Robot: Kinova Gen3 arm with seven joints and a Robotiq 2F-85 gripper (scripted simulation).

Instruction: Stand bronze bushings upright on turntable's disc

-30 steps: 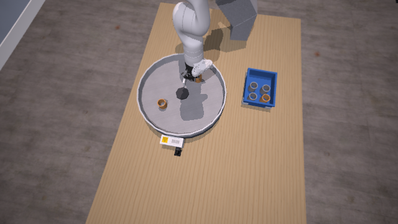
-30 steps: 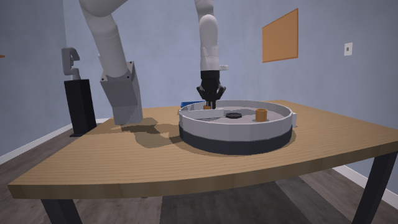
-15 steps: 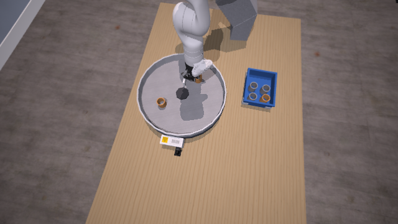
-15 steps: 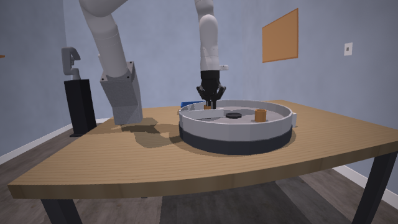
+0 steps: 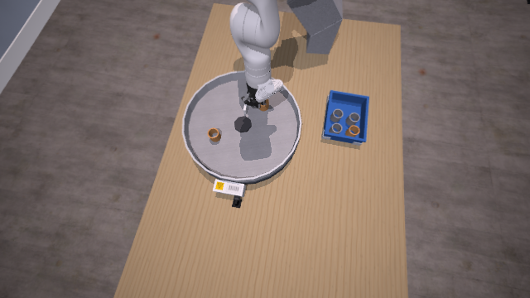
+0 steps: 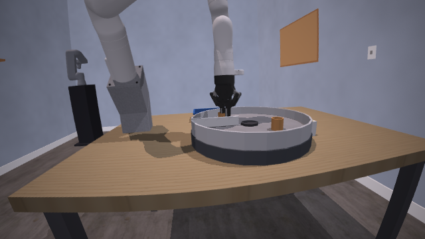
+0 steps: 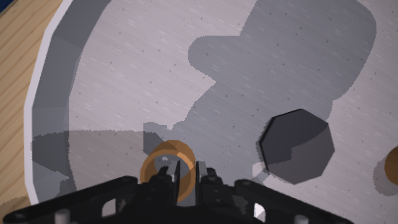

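Looking down on the pale wooden table (image 5: 331, 215) (image 6: 133, 176) (image 7: 12, 55), I see the round grey turntable (image 5: 300, 124) (image 6: 252, 141) (image 7: 28, 120) left of the square blue crate (image 5: 349, 96) (image 6: 200, 111). One orange-brown bronze bushing (image 5: 214, 139) (image 6: 277, 124) (image 7: 394, 167) stands on the disc, left of the dark faceted hub (image 5: 243, 124) (image 6: 249, 123) (image 7: 297, 146); another bronze bushing (image 5: 264, 107) (image 6: 221, 115) (image 7: 172, 145) is beyond the hub, rightward. Inside the crate, a third bronze bushing (image 5: 354, 131) sits at near right, three grey steel bushings (image 5: 337, 115) behind and left.

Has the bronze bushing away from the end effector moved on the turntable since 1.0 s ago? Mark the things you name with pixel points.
Yes, slightly: in the top view, that bushing (image 5: 214, 139) (image 6: 277, 124) (image 7: 393, 167) has shifted away from the white yellow-labelled box (image 5: 224, 187) (image 6: 314, 128).
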